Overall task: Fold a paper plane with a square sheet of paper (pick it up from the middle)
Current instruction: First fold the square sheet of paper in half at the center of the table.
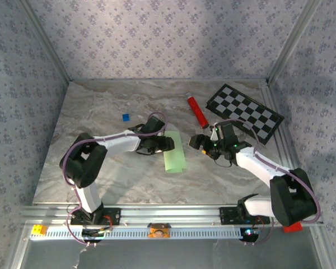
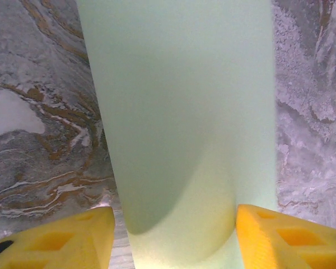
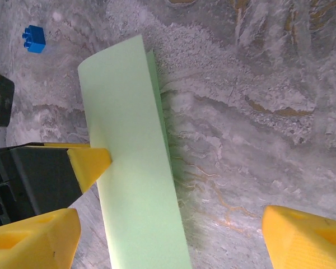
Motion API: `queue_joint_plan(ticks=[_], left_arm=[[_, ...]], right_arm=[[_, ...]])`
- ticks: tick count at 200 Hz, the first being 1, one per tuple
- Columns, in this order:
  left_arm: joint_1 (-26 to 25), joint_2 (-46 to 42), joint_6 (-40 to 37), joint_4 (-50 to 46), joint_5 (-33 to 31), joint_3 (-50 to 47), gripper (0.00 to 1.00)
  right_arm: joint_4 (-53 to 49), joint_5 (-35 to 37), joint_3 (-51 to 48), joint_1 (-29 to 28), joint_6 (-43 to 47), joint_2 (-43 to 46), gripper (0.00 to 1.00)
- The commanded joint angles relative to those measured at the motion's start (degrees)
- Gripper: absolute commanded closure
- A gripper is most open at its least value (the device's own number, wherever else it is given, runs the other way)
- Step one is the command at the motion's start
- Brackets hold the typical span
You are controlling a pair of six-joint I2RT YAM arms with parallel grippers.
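Noting position first: the sheet of paper (image 1: 175,152) lies in the middle of the table (image 1: 101,174). It is doubled over into a long pale green strip running near to far, between the two arms. — Ren

Grippers? — Ito

Down at the strip's left edge, toward its far end, sits the left gripper (image 1: 164,144). Its jaws are parted, with a yellow fingertip (image 2: 67,238) on either side of the paper, and nothing is pinched that I can make out. Just right of the strip the right gripper (image 1: 200,140) hovers, spread wide and empty. — Ren

How will it handle? — Ito

Light and limp, I'd judge. The upper layer seems to bow up rather than lie flat (the crease looks soft, not pressed). A sideways nudge would likely slide it on the smooth marbled top, and a hard pinch would dent it. — Ren

Where to take hold? — Ito

My guess is a long edge near the strip's middle, with a shallow bite across both layers while the other arm pins it flat. Held by one end alone, the rest would probably droop. — Ren
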State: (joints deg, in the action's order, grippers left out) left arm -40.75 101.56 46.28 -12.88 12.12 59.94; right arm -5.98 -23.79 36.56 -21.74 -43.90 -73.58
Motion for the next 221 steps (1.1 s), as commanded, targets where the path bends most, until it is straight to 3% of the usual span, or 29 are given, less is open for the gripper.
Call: queue_joint_plan(ticks=[1, 70, 128, 221], left_arm=[[0.66, -1.18, -1.0, -1.84, -1.49, -1.14, 0.43], [1.42, 0.35, -2.94, -3.09, -0.96, -0.89, 0.47], [2.24, 4.31, -11.91, -10.55, -0.34, 4.86, 0.46], [3.05, 6.44, -14.17, -10.16, 2.99, 4.71, 0.44]], right_arm=[[0.48, 0.62, 1.85, -0.74, 1.21, -1.15, 0.14], [3.01, -3.01, 2.95, -2.23, 1.7, -5.5, 0.25], [2.37, -2.5, 3.83, -3.56, 2.29, -7.16, 0.26], [1.31, -2.3, 4.44, -3.72, 2.89, -7.95, 0.26]])
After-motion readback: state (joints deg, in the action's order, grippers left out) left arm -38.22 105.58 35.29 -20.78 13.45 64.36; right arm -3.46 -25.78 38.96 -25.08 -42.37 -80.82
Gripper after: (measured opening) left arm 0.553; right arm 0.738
